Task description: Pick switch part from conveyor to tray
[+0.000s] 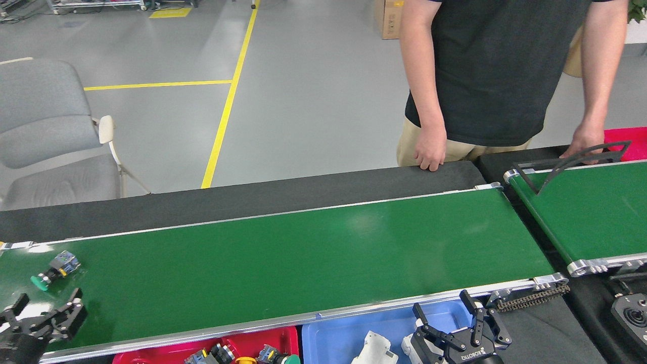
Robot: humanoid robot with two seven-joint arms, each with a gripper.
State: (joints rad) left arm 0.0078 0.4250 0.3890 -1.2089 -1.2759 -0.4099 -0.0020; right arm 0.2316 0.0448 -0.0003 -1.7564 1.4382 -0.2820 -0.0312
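A switch part (54, 269) with a green button cap and a grey-blue body lies on the glossy dark-green conveyor (303, 258) at its far left. My left gripper (43, 308) hovers open over the belt's near-left corner, just below the part and apart from it. Down at the bottom, my right gripper (447, 316) stands open above the blue tray (333, 338), holding nothing. The red tray (167, 351) below the near rail holds several switch parts.
A person in a black shirt stands behind the table, one hand (430, 151) on its black edge, the other (581, 144) by a second green belt (591, 212) at right. A grey chair (45, 136) stands far left. A white part (373, 349) lies in the blue tray.
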